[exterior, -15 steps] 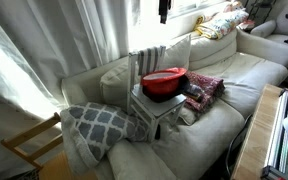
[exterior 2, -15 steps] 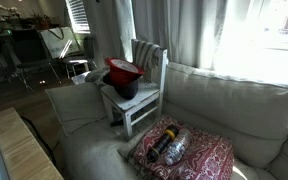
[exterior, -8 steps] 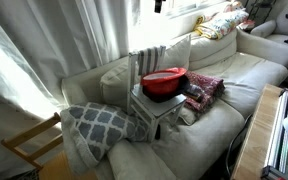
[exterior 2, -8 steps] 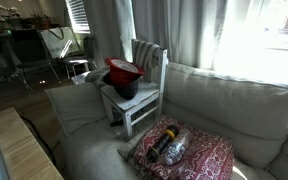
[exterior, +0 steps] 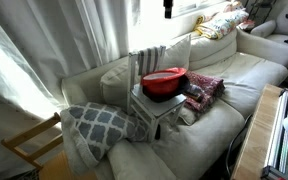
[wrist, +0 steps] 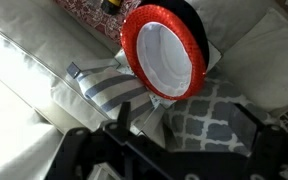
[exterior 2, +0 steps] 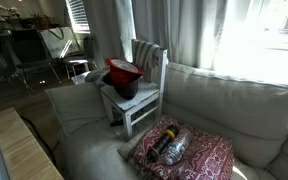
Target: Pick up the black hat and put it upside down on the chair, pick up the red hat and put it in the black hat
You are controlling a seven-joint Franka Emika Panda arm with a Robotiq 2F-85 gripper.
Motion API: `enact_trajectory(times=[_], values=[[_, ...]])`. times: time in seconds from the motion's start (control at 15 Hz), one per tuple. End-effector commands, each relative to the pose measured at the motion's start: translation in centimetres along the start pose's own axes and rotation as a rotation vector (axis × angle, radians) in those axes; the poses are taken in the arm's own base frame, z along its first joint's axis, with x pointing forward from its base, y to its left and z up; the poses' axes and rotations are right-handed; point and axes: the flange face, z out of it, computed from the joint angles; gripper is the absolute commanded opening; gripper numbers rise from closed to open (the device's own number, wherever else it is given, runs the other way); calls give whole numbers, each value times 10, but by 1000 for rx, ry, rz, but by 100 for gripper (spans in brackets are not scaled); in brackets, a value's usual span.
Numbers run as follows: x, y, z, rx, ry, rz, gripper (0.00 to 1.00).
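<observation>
The red hat (exterior: 164, 76) lies upside down inside the black hat (exterior: 165, 94), both on the seat of the small white-grey chair (exterior: 149, 58), which stands on the sofa. Both exterior views show this stack; the red hat (exterior 2: 123, 70) rests tilted in the black hat (exterior 2: 127, 88) on the chair (exterior 2: 150, 56). From the wrist view I look down on the red hat (wrist: 168, 52), its pale inside up, with the black hat (wrist: 195, 16) peeking out behind it. My gripper (wrist: 189, 125) is open and empty, high above the chair (wrist: 102, 86). It shows as a dark tip, the gripper (exterior: 167, 8).
A red patterned cushion (exterior 2: 187, 152) with a dark bottle-like object (exterior 2: 170, 146) lies beside the chair on the white sofa (exterior: 219, 120). A grey lattice cushion (exterior: 97, 124) sits on the other side. A bare-wood chair frame (exterior: 28, 146) and a wooden tabletop (exterior 2: 22, 150) stand nearby.
The gripper tip at the top edge of an exterior view has shifted slightly sideways. The hats and chair have not moved.
</observation>
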Motion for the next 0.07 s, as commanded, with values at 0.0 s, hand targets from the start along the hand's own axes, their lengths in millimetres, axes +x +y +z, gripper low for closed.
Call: enact_trajectory(times=[0.0], values=[[0,0,-1,0,0,0,100]])
